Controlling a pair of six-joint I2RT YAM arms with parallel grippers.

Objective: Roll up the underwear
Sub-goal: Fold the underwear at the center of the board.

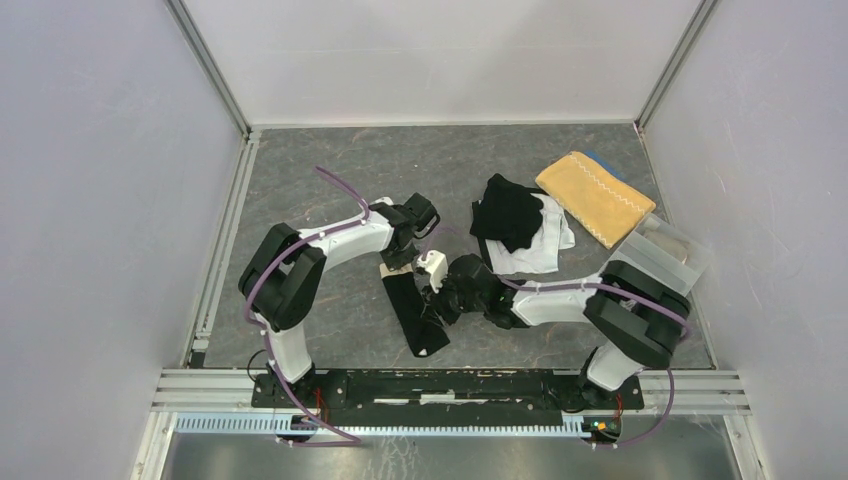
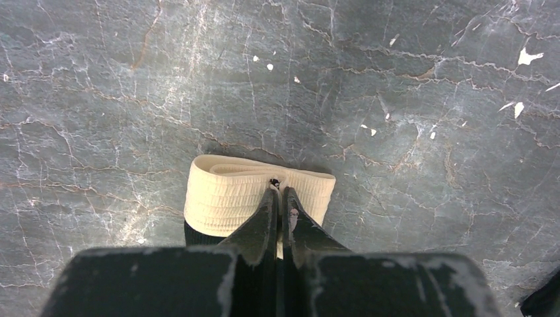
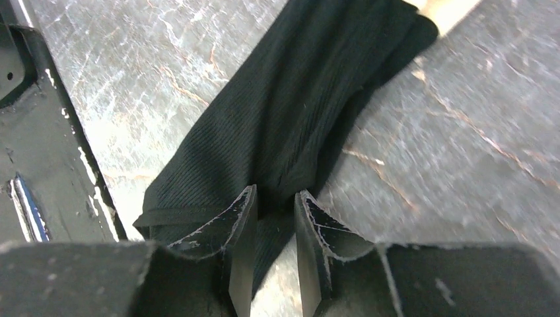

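A black underwear (image 1: pixel 415 315) with a beige waistband (image 2: pixel 231 191) lies folded into a long narrow strip on the grey table between the two arms. My left gripper (image 2: pixel 280 191) is shut on the waistband's far edge at the strip's far end, also seen from above (image 1: pixel 405 262). My right gripper (image 3: pixel 277 191) hovers low over the strip's near end (image 3: pixel 297 99), jaws apart, with black cloth showing under the gap. From above it (image 1: pixel 440 300) sits at the strip's right side.
A pile of black (image 1: pixel 508 212) and white (image 1: pixel 545 250) garments lies at centre right. To its right are a mustard-yellow towel (image 1: pixel 597 195) and a clear plastic tray (image 1: pixel 665 250). The metal base rail (image 1: pixel 450 385) runs along the near edge.
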